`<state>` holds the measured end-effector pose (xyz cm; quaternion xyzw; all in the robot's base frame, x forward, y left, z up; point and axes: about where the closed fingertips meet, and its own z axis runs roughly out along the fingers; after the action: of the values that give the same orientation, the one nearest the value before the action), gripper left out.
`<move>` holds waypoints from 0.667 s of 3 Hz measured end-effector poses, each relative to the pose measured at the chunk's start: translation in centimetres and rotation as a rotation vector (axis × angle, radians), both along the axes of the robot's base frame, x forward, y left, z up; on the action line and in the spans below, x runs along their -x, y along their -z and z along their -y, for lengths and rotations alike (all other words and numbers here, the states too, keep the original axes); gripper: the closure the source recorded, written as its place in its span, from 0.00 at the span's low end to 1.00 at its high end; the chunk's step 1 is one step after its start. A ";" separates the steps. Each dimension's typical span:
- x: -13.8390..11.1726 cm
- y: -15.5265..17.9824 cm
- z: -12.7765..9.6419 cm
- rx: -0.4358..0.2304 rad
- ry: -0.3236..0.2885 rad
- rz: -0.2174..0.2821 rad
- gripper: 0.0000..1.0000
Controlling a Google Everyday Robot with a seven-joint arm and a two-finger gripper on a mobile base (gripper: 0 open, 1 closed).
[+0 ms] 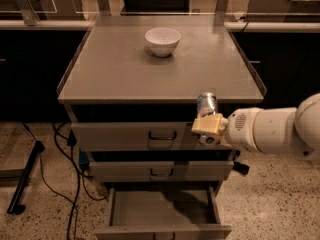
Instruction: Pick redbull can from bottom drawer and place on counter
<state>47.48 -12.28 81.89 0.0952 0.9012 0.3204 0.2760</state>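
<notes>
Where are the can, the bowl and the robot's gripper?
redbull can (206,103): camera view, its blue upper body.
white bowl (162,40): camera view, its outer wall.
gripper (208,126): camera view, between fingers clamping the can, before the top drawer.

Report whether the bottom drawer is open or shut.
Open: the bottom drawer shows its floor. The gripper holds the redbull can at the counter edge.

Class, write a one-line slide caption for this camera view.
Gripper holds the redbull can at the front edge of the counter, above the open bottom drawer.
</notes>
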 end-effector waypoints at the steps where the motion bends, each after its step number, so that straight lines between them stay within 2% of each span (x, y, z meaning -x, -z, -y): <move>1: -2.3 -3.0 -0.2 0.021 0.032 -0.012 1.00; 2: -8.7 -3.6 -1.5 0.084 0.038 -0.030 1.00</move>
<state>56.22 -10.75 85.45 0.1053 0.9159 0.2755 0.2723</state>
